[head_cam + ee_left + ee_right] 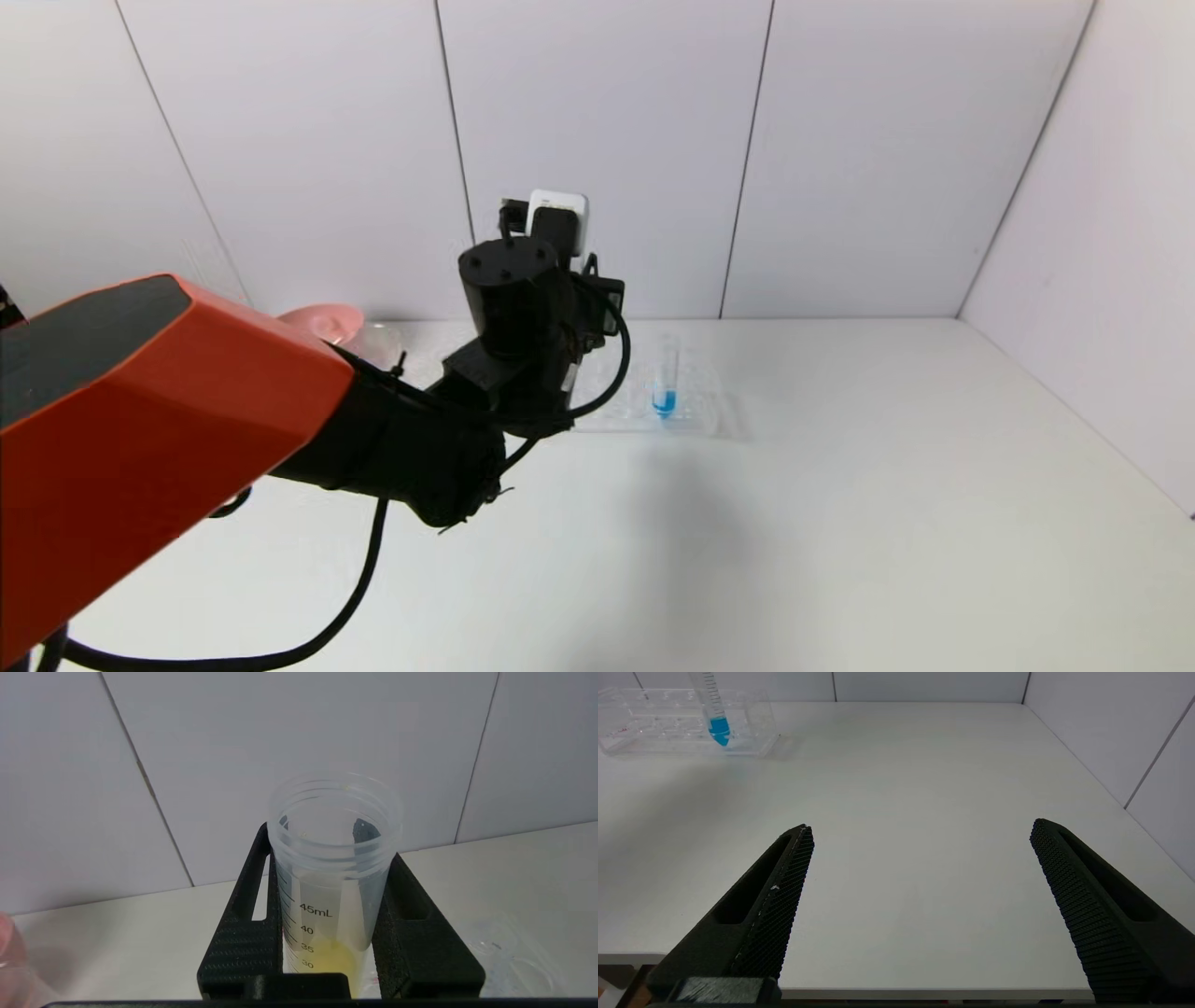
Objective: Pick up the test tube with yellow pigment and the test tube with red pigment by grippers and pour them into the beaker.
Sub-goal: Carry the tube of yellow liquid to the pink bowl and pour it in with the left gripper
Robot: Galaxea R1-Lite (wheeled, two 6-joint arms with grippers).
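Left gripper [334, 933] clamped on the test tube with yellow pigment [332, 882], held upright, mouth up, above the table. Beaker [378, 341] sits to the robot's left of it beside the pink bowl [322, 322]; carry that way, then tip. Right gripper [920, 877] wide apart, parked, empty.

From the head, the black left arm and its orange segment hide the left gripper's fingers and much of the pink bowl [322, 322] — only a rim sliver shows. In the left wrist view, the clear graduated tube with yellow liquid [334, 877] is cut off below — its bottom is unseen.
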